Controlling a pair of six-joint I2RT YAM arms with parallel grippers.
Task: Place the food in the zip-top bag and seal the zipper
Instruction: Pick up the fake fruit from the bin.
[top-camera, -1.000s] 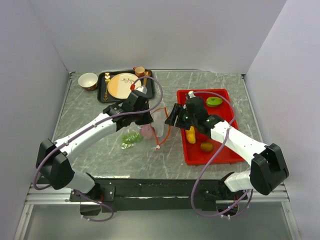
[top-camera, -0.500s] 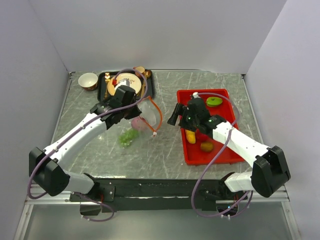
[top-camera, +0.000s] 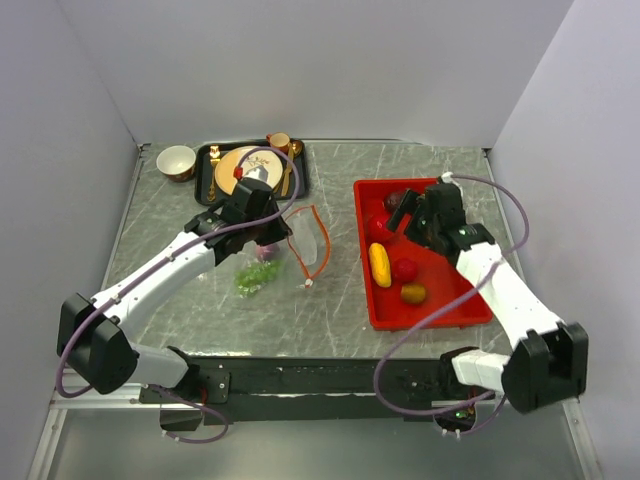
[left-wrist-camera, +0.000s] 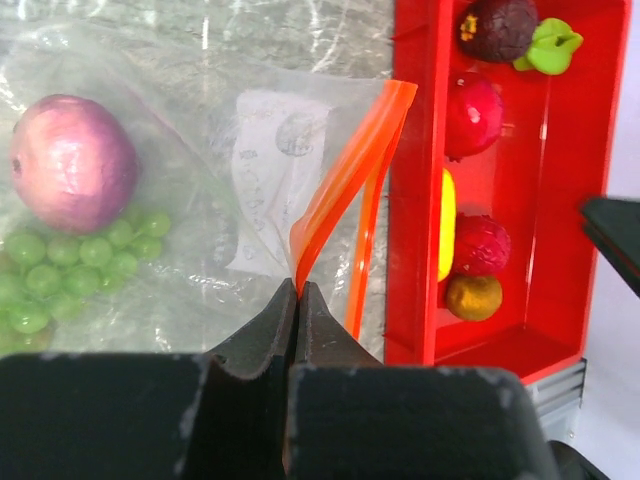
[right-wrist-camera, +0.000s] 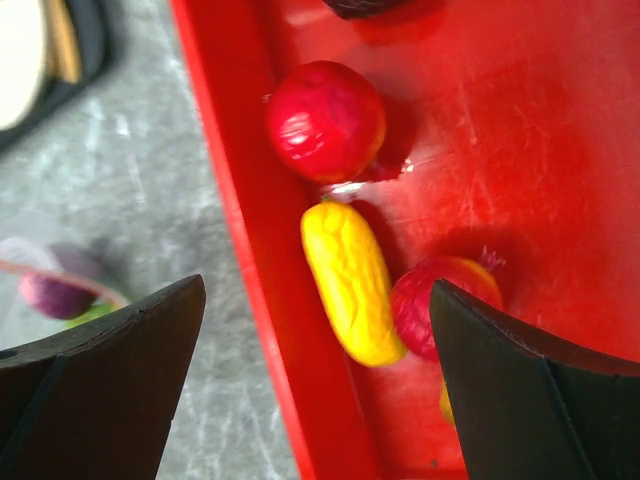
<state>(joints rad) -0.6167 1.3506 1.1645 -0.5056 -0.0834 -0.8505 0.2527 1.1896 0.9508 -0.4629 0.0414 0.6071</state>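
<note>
The clear zip-top bag (top-camera: 308, 240) lies left of the red tray (top-camera: 455, 305). My left gripper (top-camera: 275, 228) is shut on its orange-red zipper (left-wrist-camera: 340, 180) and holds the mouth up and open. A pink-purple piece (left-wrist-camera: 70, 160) and the green grape bunch (left-wrist-camera: 60, 270) lie in the bag. My right gripper (top-camera: 408, 215) is open and empty above the tray, over the yellow oblong piece (right-wrist-camera: 352, 280) and a red round one (right-wrist-camera: 440, 300). Another red one (right-wrist-camera: 325, 120), a brownish-orange piece (left-wrist-camera: 473, 297), a dark purple one (left-wrist-camera: 497, 25) and a green one (left-wrist-camera: 548, 48) also lie in the tray.
A black tray (top-camera: 205, 185) with a cream plate (top-camera: 240, 170), gold cutlery and a small cup stands at the back left. A cream bowl (top-camera: 176, 160) sits beside it. Grey walls close in three sides.
My right gripper has drawn back from the bag's mouth to over the far part of the red tray. My left gripper has kept hold of the zipper and shifted the bag a little left.
</note>
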